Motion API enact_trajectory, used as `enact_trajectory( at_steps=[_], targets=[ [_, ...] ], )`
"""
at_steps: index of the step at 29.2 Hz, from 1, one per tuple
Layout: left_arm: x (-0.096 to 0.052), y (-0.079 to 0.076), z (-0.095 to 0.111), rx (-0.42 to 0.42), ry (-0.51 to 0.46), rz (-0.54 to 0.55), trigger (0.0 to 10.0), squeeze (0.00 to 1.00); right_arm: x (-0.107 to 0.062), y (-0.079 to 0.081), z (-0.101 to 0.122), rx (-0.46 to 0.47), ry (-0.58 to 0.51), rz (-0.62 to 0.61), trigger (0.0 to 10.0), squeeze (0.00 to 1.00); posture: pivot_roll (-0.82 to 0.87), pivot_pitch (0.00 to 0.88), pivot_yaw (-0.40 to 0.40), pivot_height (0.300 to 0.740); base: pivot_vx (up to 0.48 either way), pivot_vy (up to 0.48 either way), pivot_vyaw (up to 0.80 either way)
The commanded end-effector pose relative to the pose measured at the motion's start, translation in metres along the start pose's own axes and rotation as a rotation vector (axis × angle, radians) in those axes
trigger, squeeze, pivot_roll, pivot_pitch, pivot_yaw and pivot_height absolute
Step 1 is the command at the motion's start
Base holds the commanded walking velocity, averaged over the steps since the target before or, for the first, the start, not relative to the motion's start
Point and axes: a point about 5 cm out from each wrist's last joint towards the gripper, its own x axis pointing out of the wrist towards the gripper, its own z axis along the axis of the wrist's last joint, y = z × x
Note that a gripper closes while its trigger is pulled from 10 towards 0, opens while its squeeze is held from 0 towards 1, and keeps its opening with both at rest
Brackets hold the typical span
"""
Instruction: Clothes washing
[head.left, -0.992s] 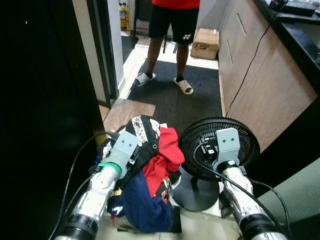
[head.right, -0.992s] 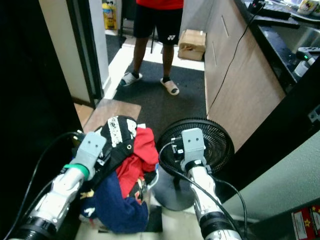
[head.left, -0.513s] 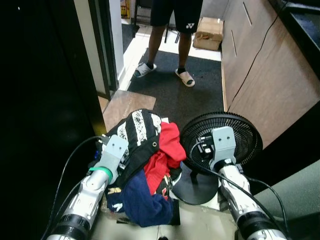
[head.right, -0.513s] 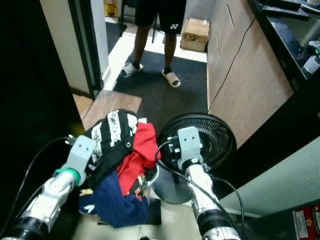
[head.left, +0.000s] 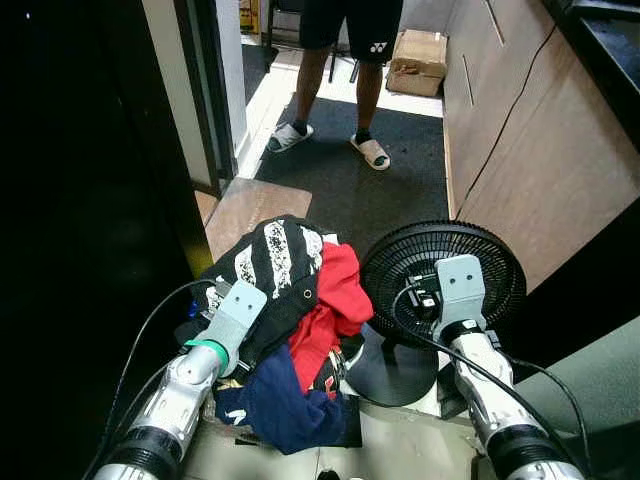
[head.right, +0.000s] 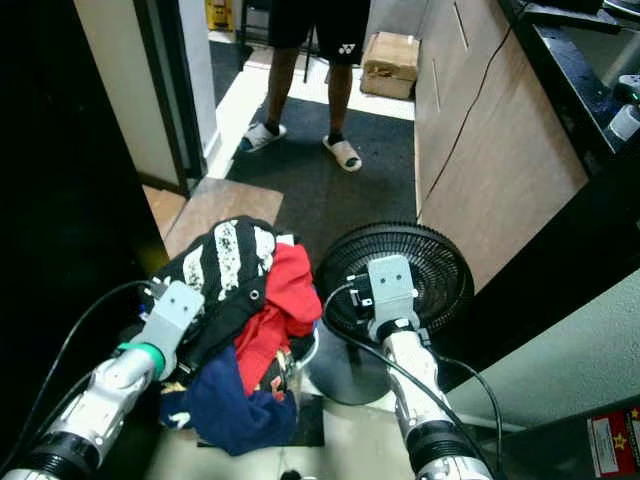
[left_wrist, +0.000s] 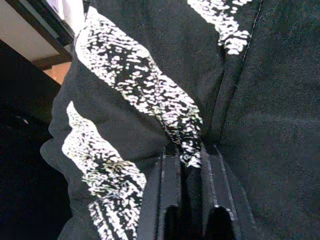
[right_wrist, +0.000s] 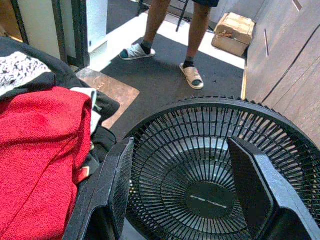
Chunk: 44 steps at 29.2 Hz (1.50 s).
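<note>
Clothes (head.left: 290, 350), a heap of black-and-white, red and navy garments, are lying at lower centre of the left eye frame, beside the fan (head.left: 440, 275). My left gripper (left_wrist: 190, 165) is pinching a fold of the black-and-white striped garment (head.left: 270, 270) between nearly closed fingers. My right gripper (right_wrist: 185, 185) is hanging wide open and empty before the fan grille. I judge the pickup step is in hand; next I am needing to lift the garment clear and carry it to the washer.
</note>
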Motion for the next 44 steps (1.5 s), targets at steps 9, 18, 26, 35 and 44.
enact_trajectory(
  at_steps=[9, 18, 26, 35, 44],
  targets=[
    [-0.007, -0.006, -0.014, -0.047, 0.029, -0.010, 0.0, 0.00, -0.007, -0.007, -0.006, 0.005, 0.011, -0.030, 10.0, 0.00, 0.03, 0.170, -0.009, 0.740, 0.000, 0.000, 0.00],
    [-0.041, 0.034, 0.124, -0.247, -0.507, 0.054, 10.0, 0.00, 0.001, -0.026, 0.058, 0.031, -0.249, -0.082, 10.0, 0.00, 0.04, 0.121, -0.005, 0.740, 0.000, 0.000, 0.00],
    [-0.070, 0.036, 0.203, -0.281, -0.805, 0.010, 10.0, 0.00, 0.004, -0.030, 0.121, 0.017, -0.462, -0.072, 10.0, 0.00, 0.03, 0.093, -0.002, 0.740, 0.000, 0.000, 0.00],
    [-0.093, 0.034, 0.228, -0.226, -0.888, -0.050, 10.0, 0.00, -0.008, -0.026, 0.160, 0.024, -0.564, 0.037, 10.0, 0.00, 0.02, 0.078, -0.009, 0.740, 0.000, 0.000, 0.00],
    [-0.088, 0.026, 0.217, -0.345, -0.814, -0.070, 10.0, 0.00, 0.000, 0.039, 0.154, 0.361, -0.454, 0.551, 10.0, 0.00, 0.04, 0.070, -0.031, 0.740, 0.000, 0.000, 0.00]
  ],
)
